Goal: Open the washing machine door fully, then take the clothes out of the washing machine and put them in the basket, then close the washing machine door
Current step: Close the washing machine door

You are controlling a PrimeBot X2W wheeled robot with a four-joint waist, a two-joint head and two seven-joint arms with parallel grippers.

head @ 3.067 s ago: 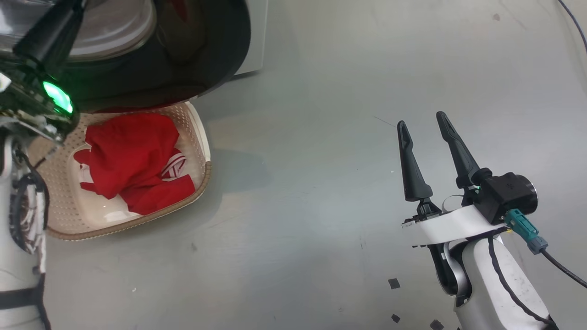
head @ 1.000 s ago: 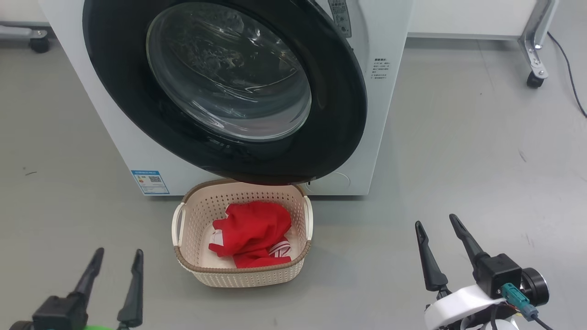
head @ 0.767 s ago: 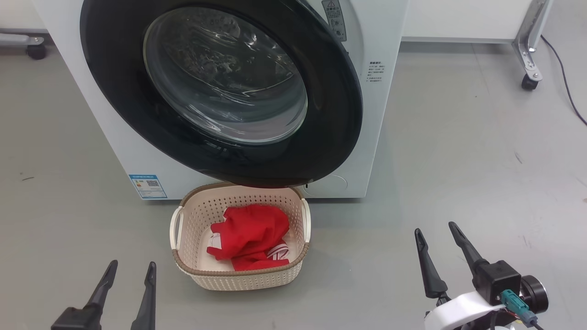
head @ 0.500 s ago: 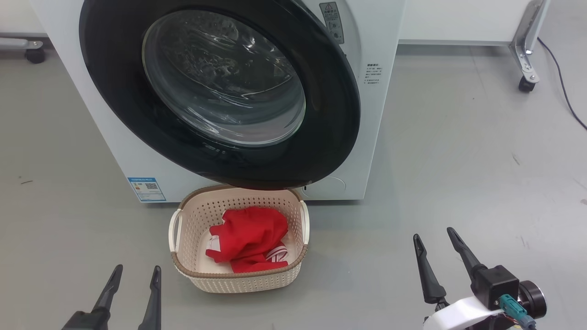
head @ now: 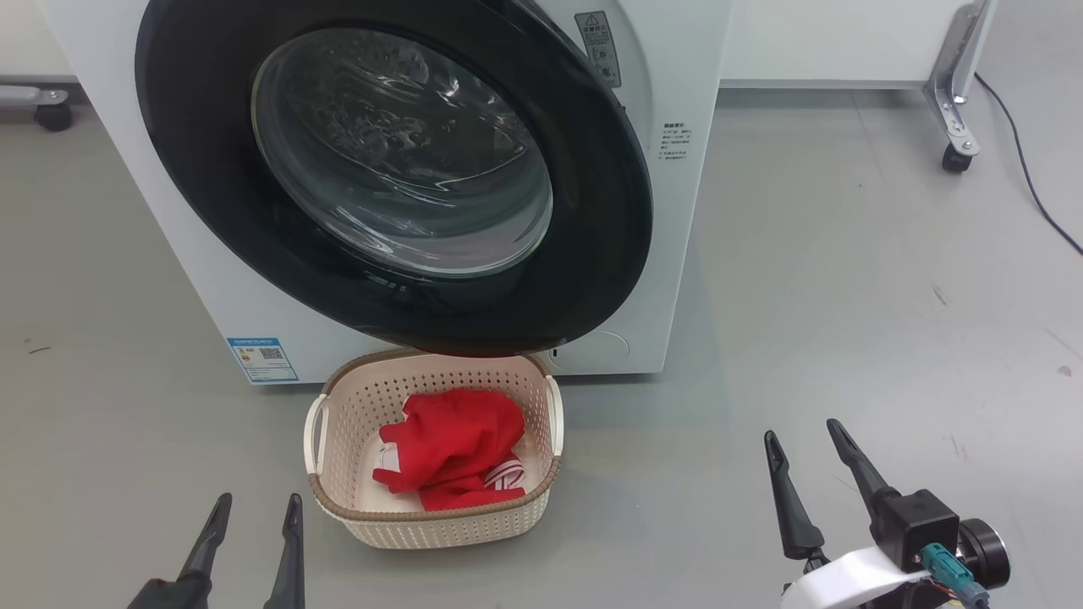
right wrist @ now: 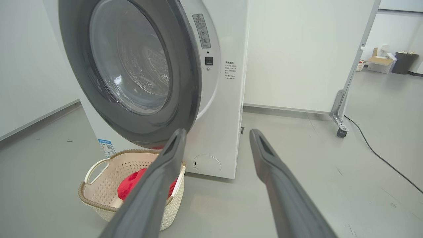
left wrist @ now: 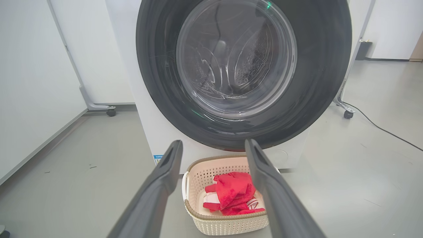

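The washing machine (head: pixel 677 254) stands ahead, and its black washing machine door (head: pixel 592 211) is swung almost against the front. In the right wrist view the door (right wrist: pixel 185 66) has its right edge a little off the panel, leaving the latch hole uncovered. Below the door, the basket (head: pixel 423 507) sits on the floor and holds the red clothes (head: pixel 453 444). My left gripper (head: pixel 258 507) is open, low and left of the basket. My right gripper (head: pixel 802 431) is open, well to its right. Both are empty, and the left wrist view looks past the left gripper (left wrist: pixel 213 142) at the basket (left wrist: pixel 228 218).
A blue sticker (head: pixel 254 357) marks the machine's lower left front. A metal leg on a castor (head: pixel 952 118) and a dark cable (head: pixel 1024 186) lie at the far right. Grey floor (head: pixel 846 321) spreads to the right of the machine.
Three seconds ago the head view looked down close over the basket; now it takes in the whole machine front. Over the last second the view drifted slightly; door, basket and clothes kept their places.
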